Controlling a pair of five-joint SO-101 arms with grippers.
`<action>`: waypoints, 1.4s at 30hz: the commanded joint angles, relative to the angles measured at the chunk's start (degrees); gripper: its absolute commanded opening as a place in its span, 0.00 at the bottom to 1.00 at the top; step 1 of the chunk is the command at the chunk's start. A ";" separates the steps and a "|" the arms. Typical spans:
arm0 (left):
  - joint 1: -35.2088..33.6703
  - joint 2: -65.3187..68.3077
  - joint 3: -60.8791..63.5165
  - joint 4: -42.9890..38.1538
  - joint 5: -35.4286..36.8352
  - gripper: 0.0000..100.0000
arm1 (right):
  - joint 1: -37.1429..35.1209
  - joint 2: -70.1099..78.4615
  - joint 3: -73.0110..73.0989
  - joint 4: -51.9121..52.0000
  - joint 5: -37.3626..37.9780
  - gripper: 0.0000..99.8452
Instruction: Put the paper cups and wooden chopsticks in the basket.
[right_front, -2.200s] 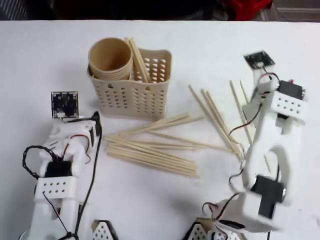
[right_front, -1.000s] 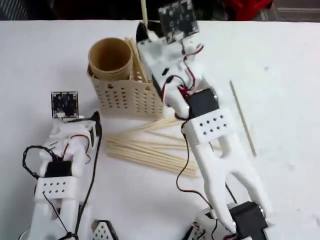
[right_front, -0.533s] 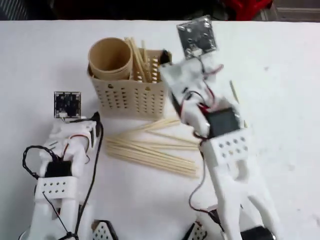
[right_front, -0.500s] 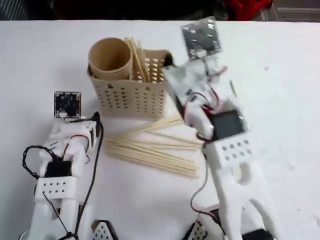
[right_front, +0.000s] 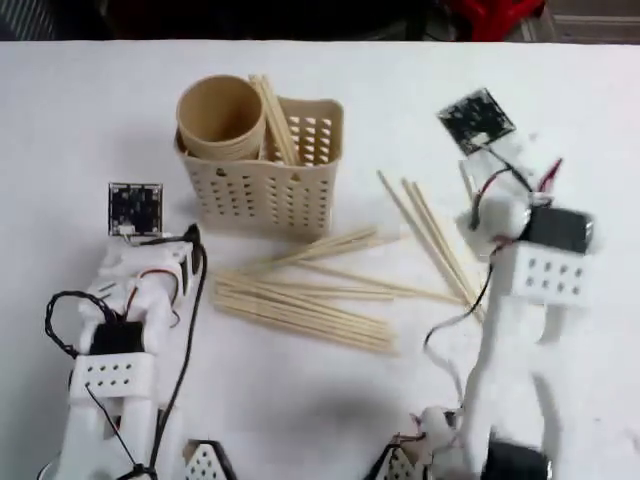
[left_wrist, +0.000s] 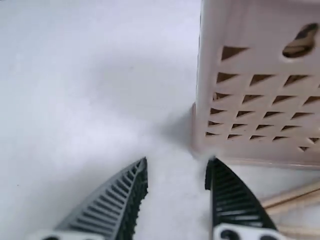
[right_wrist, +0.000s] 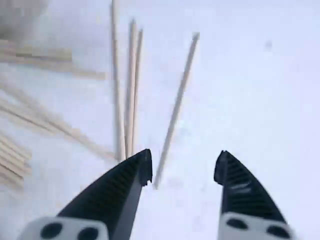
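Basket (left_wrist: 260, 60) cropped | chopsticks (right_wrist: 175, 110) partly off-frame | left pincer (left_wrist: 176, 171) wide, empty | right pincer (right_wrist: 182, 166) wide, empty

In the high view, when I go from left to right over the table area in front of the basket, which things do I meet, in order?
white left arm → large pile of loose wooden chopsticks → small fan of pale wooden chopsticks → white right arm

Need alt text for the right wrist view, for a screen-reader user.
The right gripper hangs open over a white table, with one wooden chopstick lying ahead of its fingers. Three more chopsticks lie close together beside it, and a loose pile lies farther off.
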 joint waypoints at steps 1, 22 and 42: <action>0.48 -1.10 -0.26 -1.32 -0.79 0.20 | 3.30 10.24 -4.57 -0.31 4.40 0.23; 0.66 -1.10 -0.18 -1.32 -0.88 0.20 | 5.41 54.64 -36.84 0.40 4.31 0.23; 0.48 -1.10 -0.18 -1.32 -0.88 0.20 | 5.41 61.93 -37.71 0.84 4.22 0.23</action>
